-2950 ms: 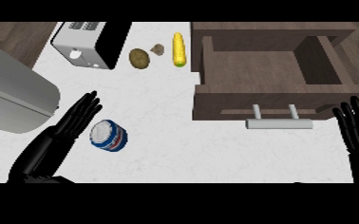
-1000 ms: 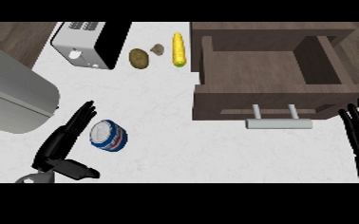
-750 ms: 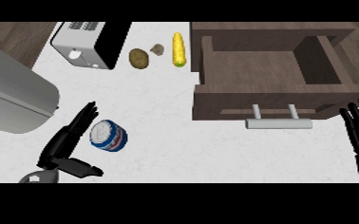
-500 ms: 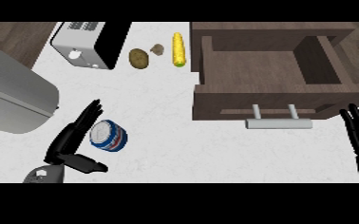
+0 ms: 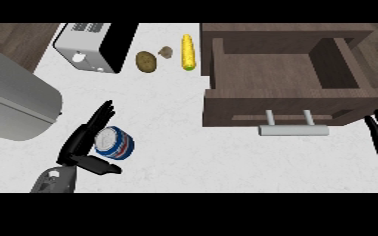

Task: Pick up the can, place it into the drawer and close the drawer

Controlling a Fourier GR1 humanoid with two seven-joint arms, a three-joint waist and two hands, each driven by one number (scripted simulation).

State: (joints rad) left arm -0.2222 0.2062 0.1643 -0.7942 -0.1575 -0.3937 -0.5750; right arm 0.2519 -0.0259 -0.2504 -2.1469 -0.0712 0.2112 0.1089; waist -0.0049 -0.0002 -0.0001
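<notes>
Blue-banded and rigid, likely light and slick, the can (image 5: 114, 143) lay on the counter (image 5: 192, 145), left hand (image 5: 80, 146) fingers (image 5: 100, 120) half-curled beside its round wall, best grasped there.

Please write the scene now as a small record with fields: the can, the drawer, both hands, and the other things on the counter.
can: can, blue and white, on the counter, outside the drawer
drawer: drawer open, nothing visible inside
drawer handle: handle at its front
left hand: left hand against the can, fingers straight, thumb below the can
right hand: right hand barely visible at the right edge
other things: toaster, potato, corn cob
</notes>
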